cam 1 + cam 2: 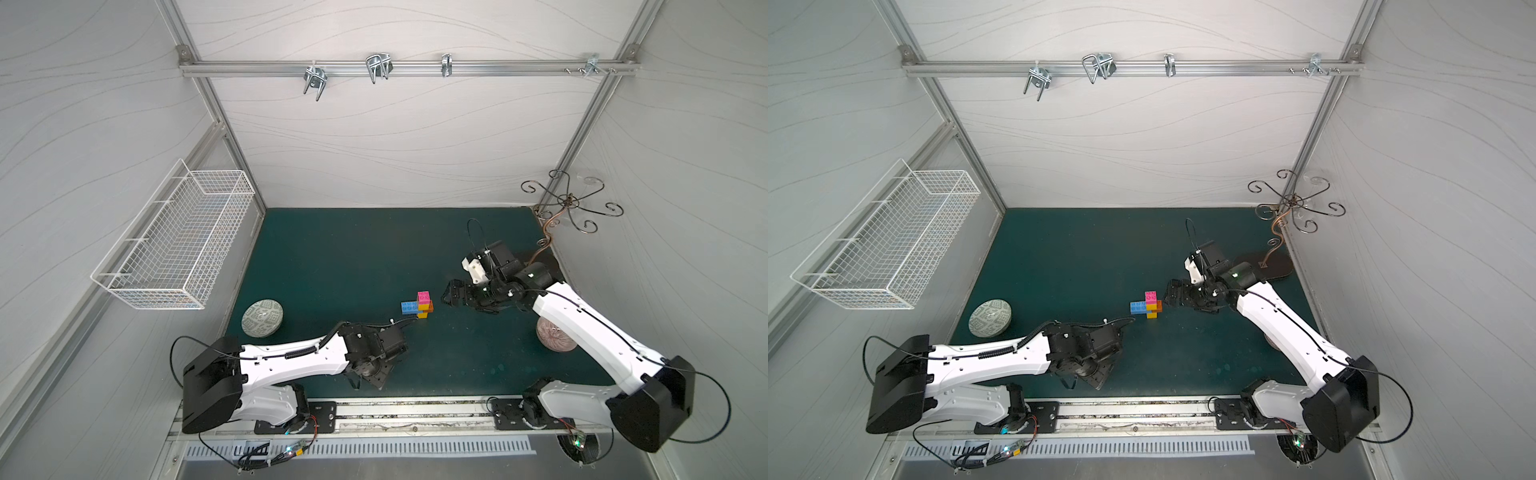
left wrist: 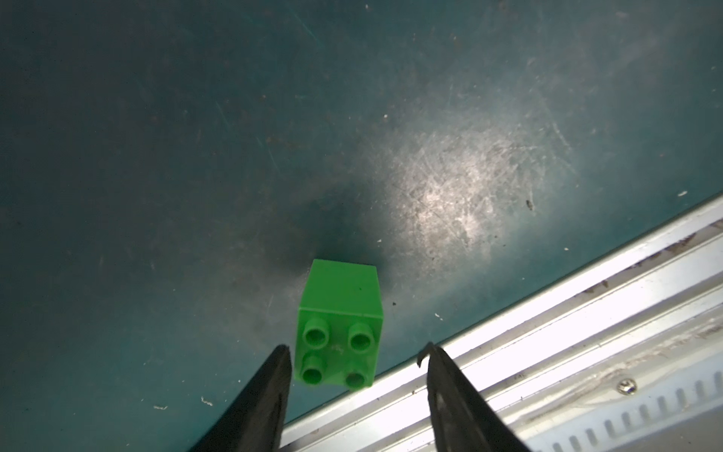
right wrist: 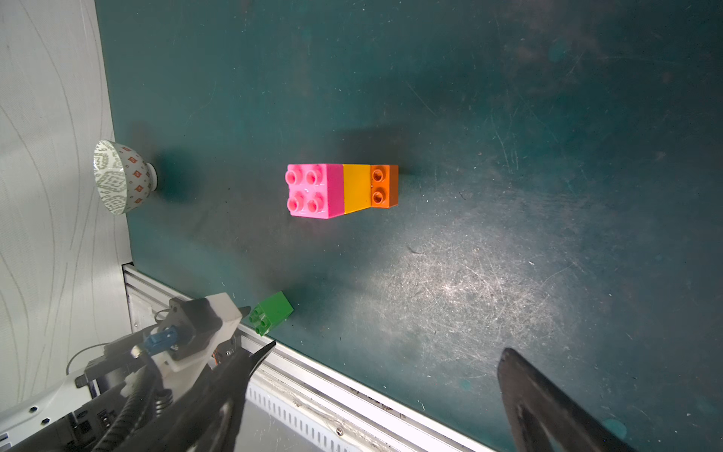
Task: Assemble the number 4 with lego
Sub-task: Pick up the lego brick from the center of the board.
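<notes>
In both top views a joined lego figure stands mid-mat: a pink brick (image 1: 423,296) (image 1: 1150,296) on yellow, with a blue bar (image 1: 409,307) (image 1: 1138,307) and an orange brick (image 1: 430,306) at its sides. The right wrist view shows its pink (image 3: 309,189), yellow (image 3: 357,188) and orange (image 3: 385,186) bricks. A loose green brick (image 2: 339,325) (image 3: 272,313) stands upright by the front rail. My left gripper (image 2: 356,348) is open around its studded end, one finger close, the other apart. My right gripper (image 1: 451,293) (image 3: 387,350) hangs wide open and empty right of the figure.
A green-patterned bowl (image 1: 262,318) (image 3: 121,176) lies at the mat's left. A pinkish round object (image 1: 555,336) sits under the right arm. The aluminium rail (image 2: 547,313) borders the mat's front edge. A wire basket (image 1: 178,245) hangs on the left wall, and a curly metal stand (image 1: 569,203) fills the back right corner.
</notes>
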Available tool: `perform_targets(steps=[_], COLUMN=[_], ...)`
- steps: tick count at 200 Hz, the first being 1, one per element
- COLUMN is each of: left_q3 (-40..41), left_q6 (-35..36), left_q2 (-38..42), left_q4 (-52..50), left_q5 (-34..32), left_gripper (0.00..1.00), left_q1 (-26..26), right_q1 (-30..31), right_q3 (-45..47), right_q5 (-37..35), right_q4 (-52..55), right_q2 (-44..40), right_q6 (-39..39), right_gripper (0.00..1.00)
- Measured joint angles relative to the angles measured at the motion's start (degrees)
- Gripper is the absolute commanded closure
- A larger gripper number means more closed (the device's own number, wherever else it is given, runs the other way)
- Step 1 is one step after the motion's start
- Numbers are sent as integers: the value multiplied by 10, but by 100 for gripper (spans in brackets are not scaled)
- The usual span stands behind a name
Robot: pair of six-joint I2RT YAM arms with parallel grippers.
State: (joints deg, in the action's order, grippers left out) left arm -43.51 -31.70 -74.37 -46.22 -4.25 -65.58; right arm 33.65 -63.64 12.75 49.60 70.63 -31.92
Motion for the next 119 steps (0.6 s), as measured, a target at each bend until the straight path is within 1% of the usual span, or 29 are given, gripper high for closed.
perform_targets(steps=[119], left_q3=[0], left_q6=[13], left_q2=[-12], left_q4=[2], left_q5=[10], left_gripper=[53], left_q1=[24], right_q1=[-2], right_q3=[0], right_q5=[0], right_q4=[0], right_q2=[0], right_q6=[0], right_gripper=[1])
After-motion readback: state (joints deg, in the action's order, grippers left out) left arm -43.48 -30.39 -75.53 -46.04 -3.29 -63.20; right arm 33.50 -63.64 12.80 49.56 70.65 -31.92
